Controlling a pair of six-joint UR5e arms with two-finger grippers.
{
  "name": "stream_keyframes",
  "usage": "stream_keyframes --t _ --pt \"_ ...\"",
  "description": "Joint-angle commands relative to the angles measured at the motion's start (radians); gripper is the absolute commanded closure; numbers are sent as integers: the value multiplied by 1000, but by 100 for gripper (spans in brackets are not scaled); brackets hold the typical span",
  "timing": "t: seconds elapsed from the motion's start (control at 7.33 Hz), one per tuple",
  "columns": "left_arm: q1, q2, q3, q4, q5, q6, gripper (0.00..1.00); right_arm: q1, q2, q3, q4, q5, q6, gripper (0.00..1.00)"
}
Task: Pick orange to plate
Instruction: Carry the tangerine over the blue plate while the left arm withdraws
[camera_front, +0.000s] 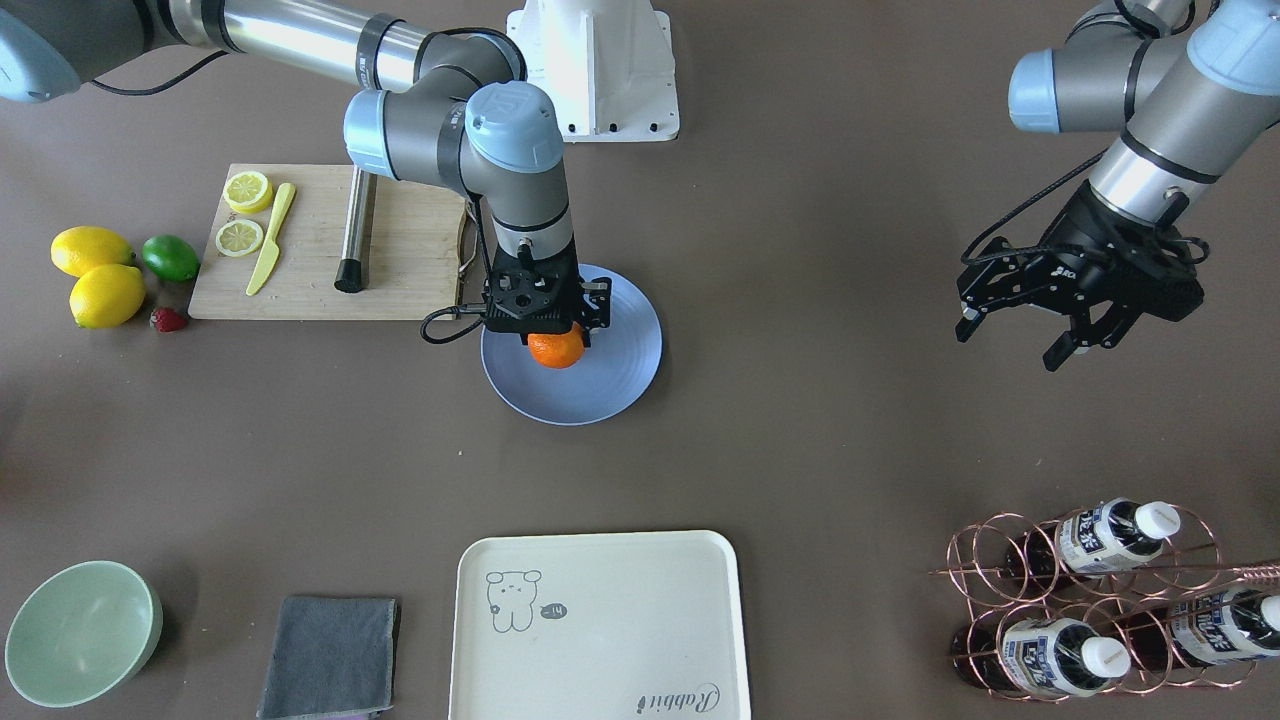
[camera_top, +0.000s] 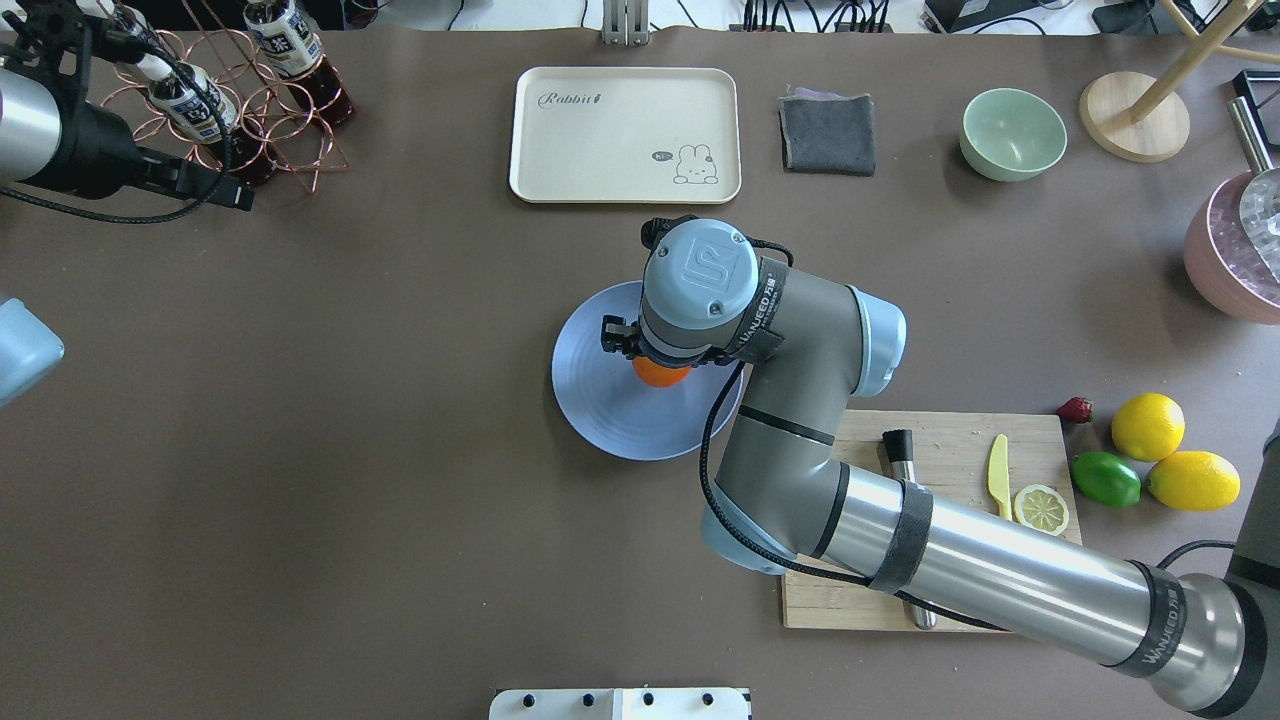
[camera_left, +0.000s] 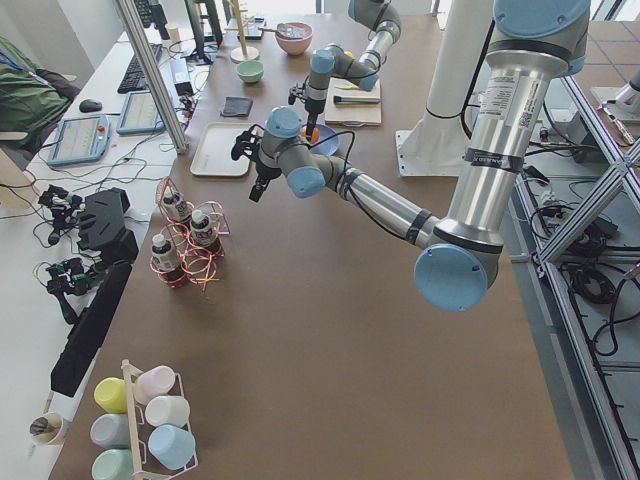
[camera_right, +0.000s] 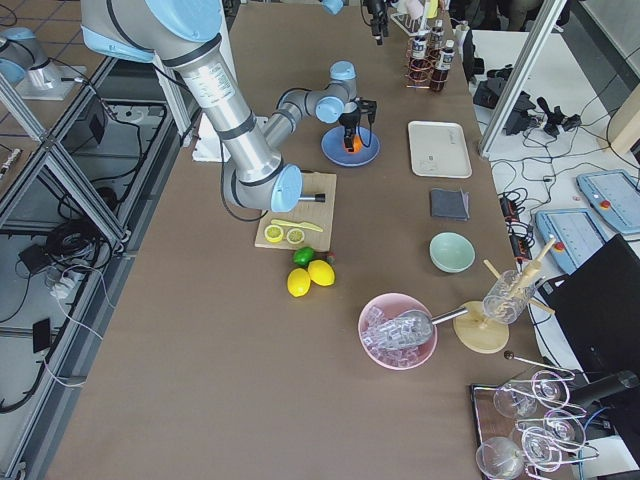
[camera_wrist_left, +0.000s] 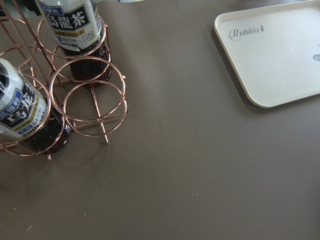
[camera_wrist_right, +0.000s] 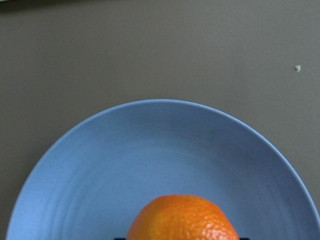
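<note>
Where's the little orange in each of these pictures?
Front-facing: orange at centre, over the blue plate.
Overhead: centre, mostly hidden.
Left side: far, upper middle.
Right side: far, upper middle.
Left wrist: not in it.
Right wrist: bottom edge, middle.
Shared landmark: the blue plate.

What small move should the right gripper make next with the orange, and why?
Probably open the right gripper to release. The orange that it seems to grip already hangs over the middle of the plate, apparently close to its surface. Whether the fruit touches it, I cannot tell.
</note>
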Motion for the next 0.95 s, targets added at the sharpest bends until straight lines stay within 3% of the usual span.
stream_keyframes --t 0.0,0.14,0.41,0.82 --pt "-47 7 0 3 -52 10 2 -2 47 -66 2 -2 38 7" --pt "-67 7 2 3 -76 11 2 -8 62 -91 27 -4 66 0" --pt "-98 27 9 6 -84 119 2 -9 65 -77 35 2 81 0" --pt "-182 197 5 6 -120 390 2 47 61 115 -113 85 72 0"
